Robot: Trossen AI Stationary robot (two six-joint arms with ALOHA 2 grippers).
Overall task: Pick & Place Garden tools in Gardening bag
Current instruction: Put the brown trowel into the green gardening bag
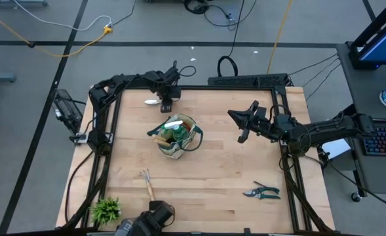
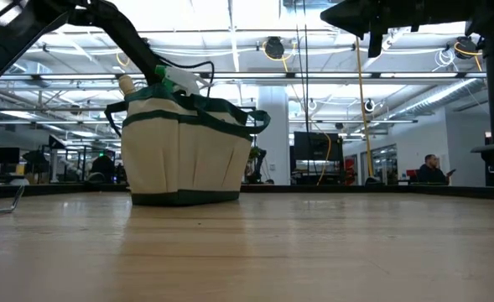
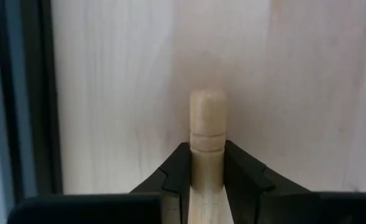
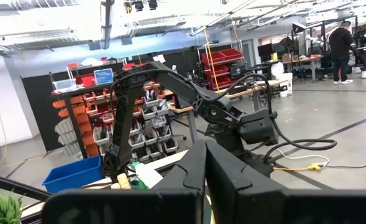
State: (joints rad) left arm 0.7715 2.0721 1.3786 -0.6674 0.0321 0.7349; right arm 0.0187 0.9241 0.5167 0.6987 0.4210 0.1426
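Now my left hand (image 3: 206, 186) pinches the trowel (image 3: 207, 143) by its wooden handle at the table's (image 1: 225, 170) far edge, so next I must lift it to the gardening bag (image 1: 177, 139), while my right hand (image 1: 245, 124) waits shut above the table.

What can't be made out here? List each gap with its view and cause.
- Bag contents: high view, too small and crowded to name each tool.
- Tool in the left fingers: left wrist view shows only a wooden handle; the frame edge cuts off its head.
- Shears: absent from the low view.
- Right gripper underside: fingers block the right wrist view.
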